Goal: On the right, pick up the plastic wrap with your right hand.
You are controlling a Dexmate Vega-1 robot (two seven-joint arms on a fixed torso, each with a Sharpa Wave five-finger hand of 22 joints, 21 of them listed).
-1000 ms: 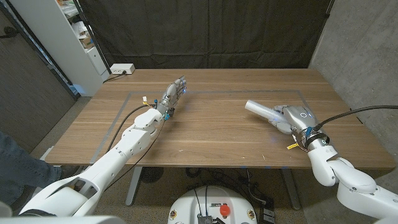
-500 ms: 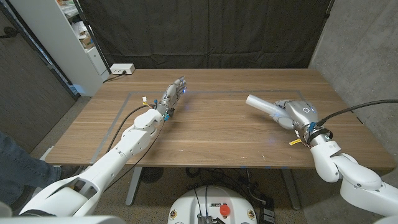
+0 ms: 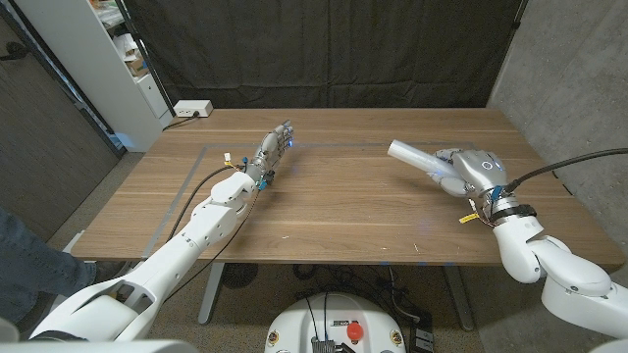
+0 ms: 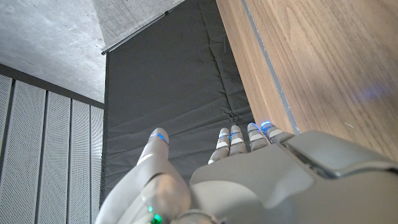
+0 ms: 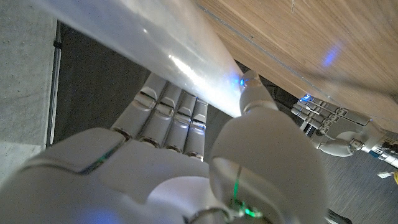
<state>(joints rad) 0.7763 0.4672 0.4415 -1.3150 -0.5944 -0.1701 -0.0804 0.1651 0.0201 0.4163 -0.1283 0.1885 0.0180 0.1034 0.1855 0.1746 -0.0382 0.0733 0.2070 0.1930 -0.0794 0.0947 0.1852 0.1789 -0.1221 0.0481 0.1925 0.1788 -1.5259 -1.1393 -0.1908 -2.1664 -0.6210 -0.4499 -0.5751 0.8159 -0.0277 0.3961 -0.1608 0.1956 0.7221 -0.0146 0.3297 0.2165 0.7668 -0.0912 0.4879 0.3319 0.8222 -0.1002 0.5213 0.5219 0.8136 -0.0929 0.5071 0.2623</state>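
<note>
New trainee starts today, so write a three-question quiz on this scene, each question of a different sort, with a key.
1. True or false: the right hand grips the whitish, shiny roll of plastic wrap.
2. Multiple choice: where is the left hand? A) on the roll of plastic wrap; B) over the wooden table, left of the middle, holding nothing; C) on the white power strip.
3. Fill in: in the right wrist view the roll lies across the right hand's ______.

Key: 1 true; 2 B; 3 fingers.
</note>
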